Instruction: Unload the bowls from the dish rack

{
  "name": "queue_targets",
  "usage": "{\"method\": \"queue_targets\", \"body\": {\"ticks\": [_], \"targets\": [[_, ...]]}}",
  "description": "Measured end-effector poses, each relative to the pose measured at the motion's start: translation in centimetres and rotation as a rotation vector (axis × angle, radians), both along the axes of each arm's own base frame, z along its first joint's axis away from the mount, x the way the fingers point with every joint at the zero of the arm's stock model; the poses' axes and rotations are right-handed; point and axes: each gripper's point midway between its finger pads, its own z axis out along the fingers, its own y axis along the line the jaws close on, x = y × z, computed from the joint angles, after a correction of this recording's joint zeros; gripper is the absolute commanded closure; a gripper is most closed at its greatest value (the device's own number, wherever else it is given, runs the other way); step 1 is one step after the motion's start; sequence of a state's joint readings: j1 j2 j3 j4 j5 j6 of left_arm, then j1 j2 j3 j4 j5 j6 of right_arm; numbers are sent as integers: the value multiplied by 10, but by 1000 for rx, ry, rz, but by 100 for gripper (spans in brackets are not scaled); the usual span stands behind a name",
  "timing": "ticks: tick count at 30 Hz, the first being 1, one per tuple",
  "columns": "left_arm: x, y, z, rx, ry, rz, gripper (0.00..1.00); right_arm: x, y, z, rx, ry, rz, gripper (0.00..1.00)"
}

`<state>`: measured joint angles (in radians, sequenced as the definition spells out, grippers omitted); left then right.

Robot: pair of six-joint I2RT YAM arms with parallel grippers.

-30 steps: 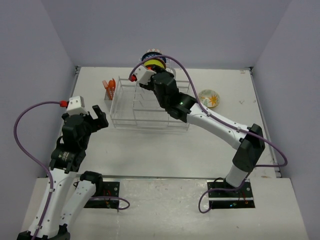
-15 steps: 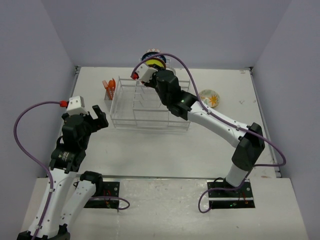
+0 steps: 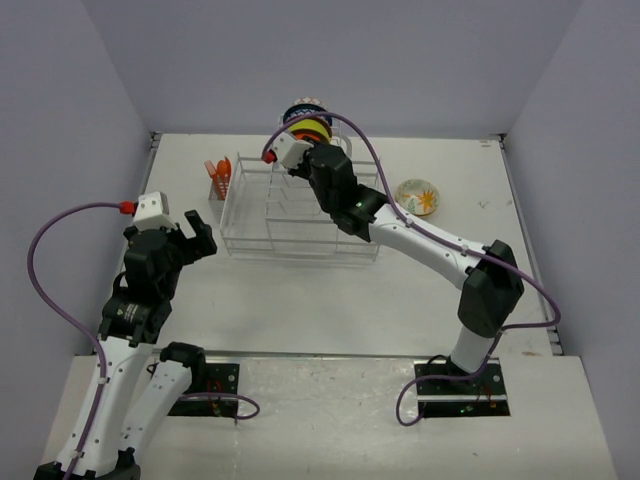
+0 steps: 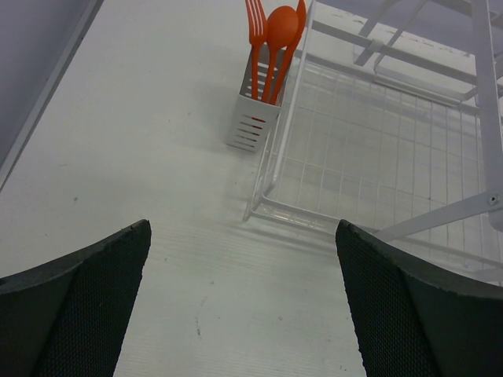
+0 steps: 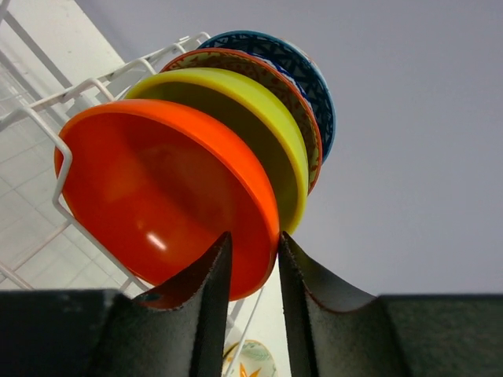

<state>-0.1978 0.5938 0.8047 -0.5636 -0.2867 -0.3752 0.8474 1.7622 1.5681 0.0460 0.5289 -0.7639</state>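
The white table [image 3: 300, 300] carries everything. The white wire dish rack [image 3: 250, 215] stands toward the table's far edge, a little left of the middle. Its taller slotted section is at the far side.

The right arm [image 3: 430, 245] reaches from the near right across the rack to the far side. The left arm [image 3: 140, 290] hangs over the table's left part, close to the rack's near left corner.

The left gripper [image 4: 242, 228] is spread wide and holds nothing, with bare table and the rack's left end below it. The right gripper [image 5: 254, 236] stands narrow, with 1 finger inside the orange-red bowl [image 5: 157, 196] and 1 outside, so the lower rim runs between them. I cannot tell whether the pads already press on it.

4 bowls stand on edge in the rack's upright section at its far side, packed close, with their hollows facing the right wrist camera. The orange-red bowl is foremost. Behind it comes the yellow-green bowl [image 5: 236, 88], then a bowl with a patterned rim [image 5: 228, 55], then the dark blue bowl [image 5: 314, 78] at the back. A 5th, the cream bowl [image 3: 417, 196] with flowers inside, sits upright on the table to the right of the rack, toward the far right corner.

A small white utensil cup [image 4: 253, 118] stands just beside the rack's left end. In it are orange utensils [image 4: 275, 31], of which a fork and a spoon can be told.
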Motion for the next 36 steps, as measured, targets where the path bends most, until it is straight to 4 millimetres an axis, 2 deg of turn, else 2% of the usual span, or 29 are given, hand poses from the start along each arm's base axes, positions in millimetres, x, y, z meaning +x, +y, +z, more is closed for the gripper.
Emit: {"method": "queue_targets", "body": {"ticks": [6,9,13,20,36], "targets": [[0,-1,0,-1,0,-3,0,5,-3,0,21,-30,-16,79],[0,-1,0,-1,0,-3,0,6,-5,0,31,-44,-27,87],[0,-1,0,-1,0,-4,0,7,-5,2,53,-63,-34,93],[0,-1,0,-1,0,-4,0,8,-5,4,81,-85,-37,100],[0,-1,0,-2,0,-6,0,6,-7,5,118,-112,-38,100]]}}
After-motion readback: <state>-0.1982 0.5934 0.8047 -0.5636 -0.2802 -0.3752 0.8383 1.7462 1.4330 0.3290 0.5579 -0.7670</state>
